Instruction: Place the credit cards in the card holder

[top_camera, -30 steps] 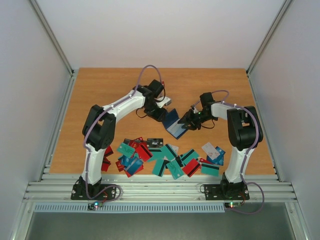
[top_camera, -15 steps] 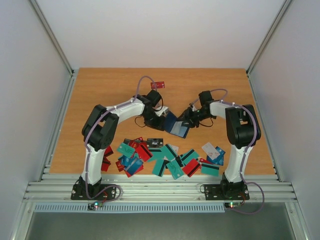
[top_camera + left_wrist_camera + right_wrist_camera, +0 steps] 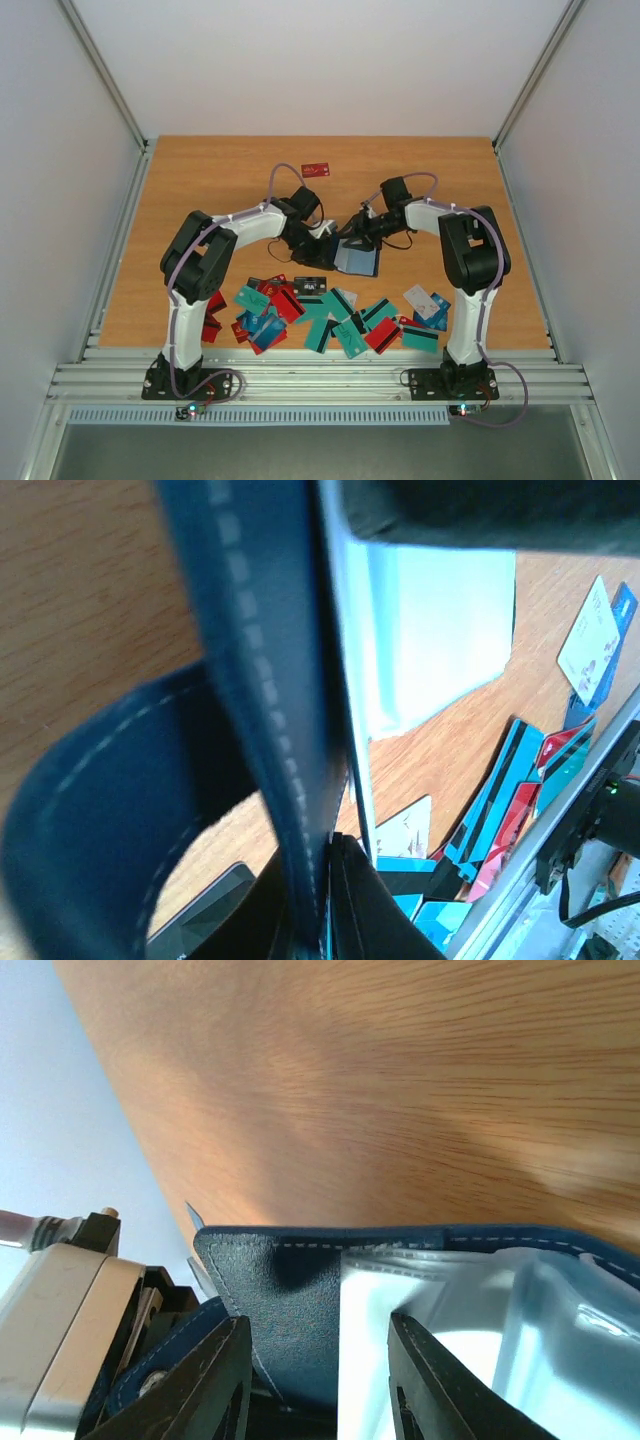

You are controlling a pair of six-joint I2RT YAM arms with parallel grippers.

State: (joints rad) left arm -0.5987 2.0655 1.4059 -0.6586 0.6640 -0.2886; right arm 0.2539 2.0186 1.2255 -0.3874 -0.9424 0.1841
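The card holder lies open at mid-table, navy outside with pale pockets. My left gripper meets its left edge. In the left wrist view that gripper is shut on the navy cover, which runs up between the fingers, and a pale pocket spreads to the right. My right gripper reaches in from the right. Its jaws stand apart in front of the holder's inner flap, pinching nothing. Credit cards, teal, red and blue, lie scattered in front of the arm bases.
One red card lies alone at the far middle of the table. White cards sit at the right end of the pile. A metal rail borders the near edge, and walls close both sides.
The left gripper has closed on the holder's cover. Both grippers drew closer together, the right arm swinging left. The holder shifted from tilted up to lying lower. The far red card had already become visible.
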